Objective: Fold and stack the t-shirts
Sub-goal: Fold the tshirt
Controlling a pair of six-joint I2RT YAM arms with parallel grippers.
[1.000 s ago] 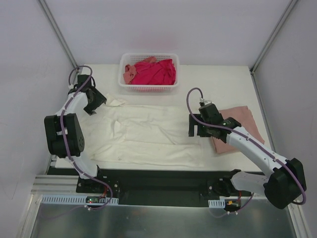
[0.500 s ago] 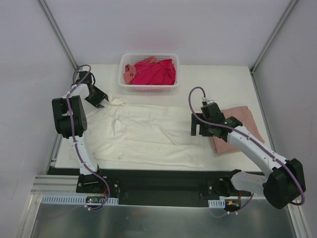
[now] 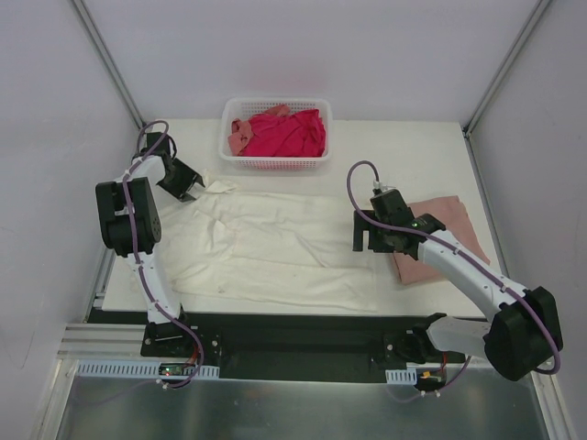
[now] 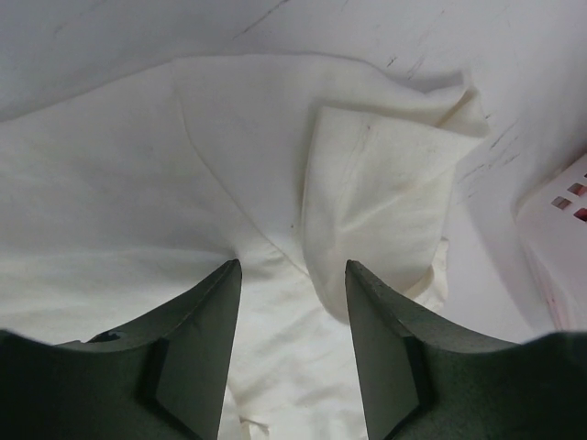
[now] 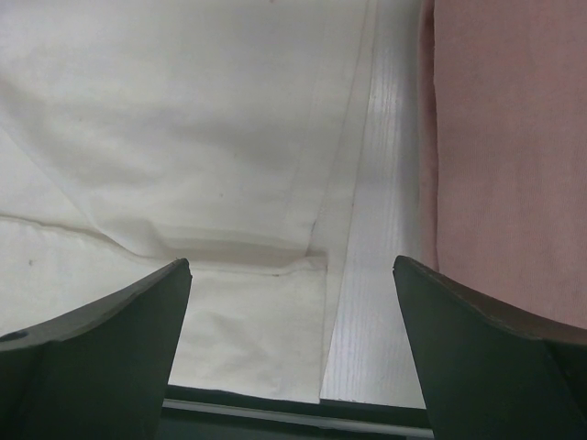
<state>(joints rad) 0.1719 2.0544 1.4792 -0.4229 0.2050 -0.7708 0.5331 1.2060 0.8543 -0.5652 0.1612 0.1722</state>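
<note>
A cream off-white t-shirt [image 3: 275, 247] lies spread flat across the table's middle. It also shows in the left wrist view [image 4: 275, 183] and in the right wrist view [image 5: 183, 119]. My left gripper [image 3: 190, 186] is open over the shirt's far left sleeve [image 4: 385, 202]. My right gripper [image 3: 369, 240] is open and empty above the shirt's right edge. A folded dusty pink t-shirt [image 3: 440, 234] lies to the right, also in the right wrist view [image 5: 514, 147]. Magenta-red [image 3: 289, 133] and salmon [image 3: 240, 136] shirts lie in the basket.
A white lattice basket [image 3: 275, 160] stands at the table's far middle; its wall shows in the left wrist view [image 4: 559, 220]. The table's near edge [image 5: 367, 399] lies just below the right gripper. Grey walls enclose the table.
The left arm swung back and its gripper moved to the shirt's far left sleeve. The right gripper shifted slightly. The shirt has not visibly moved.
</note>
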